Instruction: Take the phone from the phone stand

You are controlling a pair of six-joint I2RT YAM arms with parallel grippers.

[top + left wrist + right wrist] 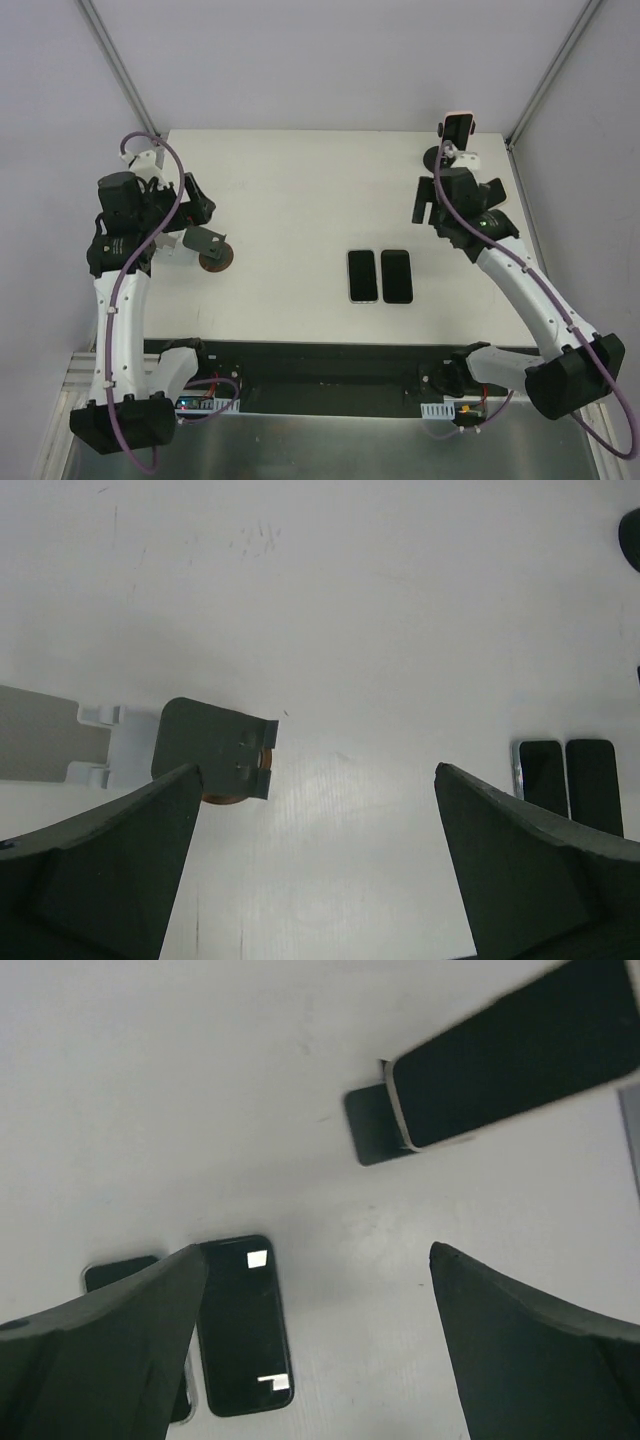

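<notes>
A black phone (458, 127) with a pale rim stands propped on a dark phone stand (438, 158) at the table's far right. In the right wrist view the phone (515, 1060) is at the upper right with its stand (370, 1125) below it. My right gripper (450, 200) (318, 1250) is open and empty, just in front of that stand and apart from it. My left gripper (198, 205) (315, 770) is open and empty at the left. It is close to an empty dark stand (212, 248) (215, 750) on a round brown base.
Two black phones lie flat side by side at mid-table: one (362, 275) (115, 1275) on the left, one (396, 276) (243, 1325) on the right. They also show in the left wrist view (565, 778). A grey and white piece (60, 742) lies left of the empty stand.
</notes>
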